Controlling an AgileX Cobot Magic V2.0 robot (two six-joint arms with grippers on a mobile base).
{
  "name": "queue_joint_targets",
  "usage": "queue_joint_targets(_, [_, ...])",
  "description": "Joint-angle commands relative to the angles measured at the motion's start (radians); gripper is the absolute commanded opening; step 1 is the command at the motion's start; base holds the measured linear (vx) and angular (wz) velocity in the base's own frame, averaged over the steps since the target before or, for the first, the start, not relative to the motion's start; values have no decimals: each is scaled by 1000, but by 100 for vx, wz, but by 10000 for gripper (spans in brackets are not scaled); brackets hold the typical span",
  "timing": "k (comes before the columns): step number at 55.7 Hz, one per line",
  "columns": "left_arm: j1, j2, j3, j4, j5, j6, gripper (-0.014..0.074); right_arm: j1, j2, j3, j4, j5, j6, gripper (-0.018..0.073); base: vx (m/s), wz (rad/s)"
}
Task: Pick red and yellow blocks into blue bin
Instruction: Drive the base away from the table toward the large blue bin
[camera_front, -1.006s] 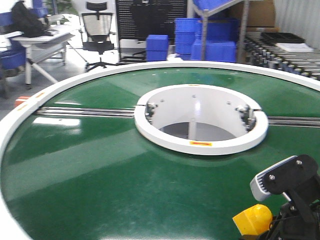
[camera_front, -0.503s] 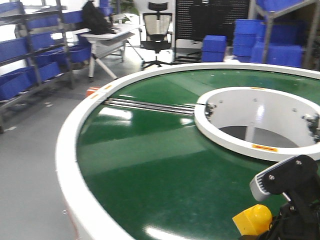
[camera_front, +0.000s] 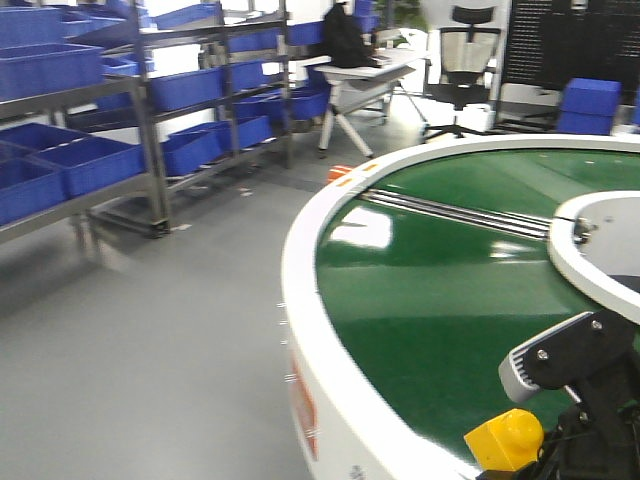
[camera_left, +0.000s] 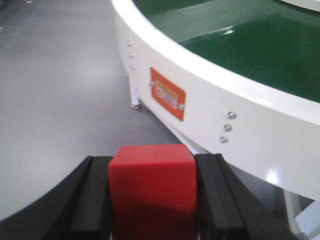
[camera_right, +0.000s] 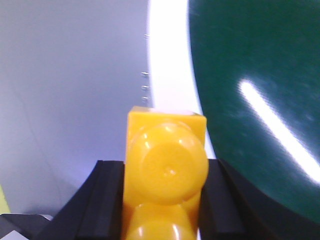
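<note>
**Both arms loaded, base turning away from the work surface.**

The left pincer (camera_left: 151, 200) is closed on the small plain red cube (camera_left: 151, 182). Its two black fingers press flat against the cube's left and right faces. The right pincer (camera_right: 165, 200) is closed in the same way on the bright yellow plastic brick with round studs (camera_right: 167, 165), with the studs facing the wrist camera. Both blocks are off the round green-topped counter (camera_front: 440, 290) and held in the air. The cube hangs over grey floor (camera_left: 55, 90) just outside the counter's white rim. The brick hangs with that rim and the floor behind it.

*Change.* A second ago the counter's white central ring (camera_front: 605, 215) filled the middle of the front view, and half a second ago it had slid to the right. Now only a sliver of it shows at the right edge. Metal shelving with blue crates (camera_front: 70, 160) and open floor take up the left half. The right pincer and its brick sit at the same spot in all three front pictures. The view has therefore swung to the robot's left with that arm unmoved, which reads as the base rotating away from the counter.

*Meaning.* Picking appears complete for both blocks, and delivery remains. The large blue bin shows in no current view, and the shelf crates are not it. The turn is probably a move to bring the bin within reach. Both grips need to hold until the bin's rim lies beneath them.
</note>
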Motion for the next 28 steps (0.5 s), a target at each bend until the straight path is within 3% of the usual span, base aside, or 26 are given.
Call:
queue_joint_targets(1, [0, 5, -26, -15, -74, -1, 372, 0, -18, -27, -11, -62, -9, 276, -11, 53])
queue_joint_targets(28, [0, 1, -26, -15, -75, -1, 372, 0, -18, -27, -11, -62, -9, 276, -9, 46])
